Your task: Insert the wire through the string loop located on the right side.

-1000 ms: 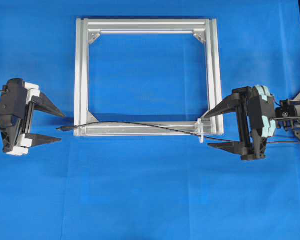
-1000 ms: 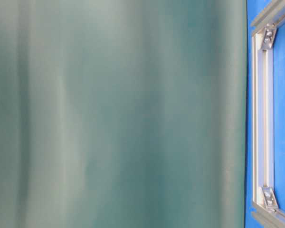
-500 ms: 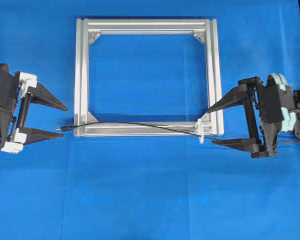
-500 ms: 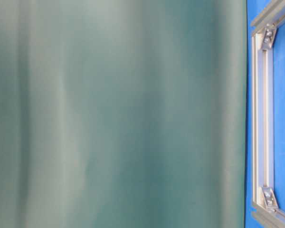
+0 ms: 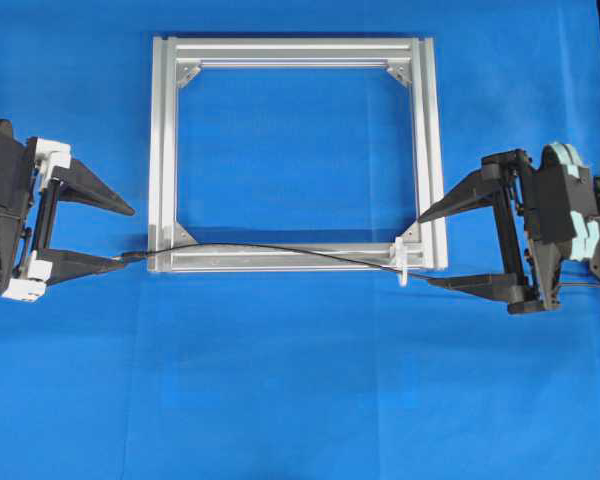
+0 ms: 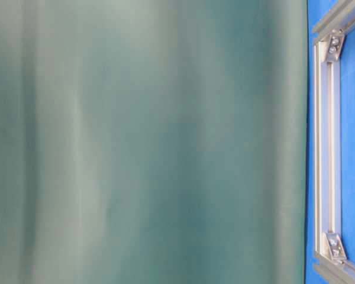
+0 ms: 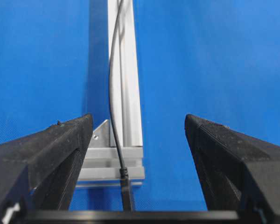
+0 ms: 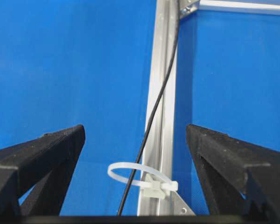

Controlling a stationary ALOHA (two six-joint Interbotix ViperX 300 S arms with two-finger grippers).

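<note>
Overhead: wire [image 5: 280, 250] lies along the near rail of the frame [image 5: 160, 150], arcing slightly. Its plug tip [image 5: 132, 257] sits just off the frame's near-left corner, on the blue table [image 5: 300, 400]. At the near-right corner the wire passes through the white loop [image 5: 403, 266] and runs on toward the table's right edge. Right wrist view agrees: the wire [image 8: 147, 135] crosses inside the ring of the loop [image 8: 130, 175]. Judged from this, threading looks already done.

Left gripper [image 5: 120, 235]: fingers spread wide, nothing held. The lower finger [image 5: 80, 266] ends right at the plug tip; touching or just beside, cannot tell. In the left wrist view the tip [image 7: 125, 186] lies between the fingers, clear of both.

Right gripper [image 5: 425, 250]: fingers fully apart, empty, straddling the loop's corner without contact that I can see.

Table-level view: mostly blocked by a blurred green surface; only a strip of frame [image 6: 328, 142] shows.

Handling (judgement): wire is very light, limp, springy enough to hold a bow; it will slide back through the loop if tugged. Best hold is the thicker tip, pinched squarely. The loop is a thin, flexible tie, easily knocked aside, so keep fingers off it.
</note>
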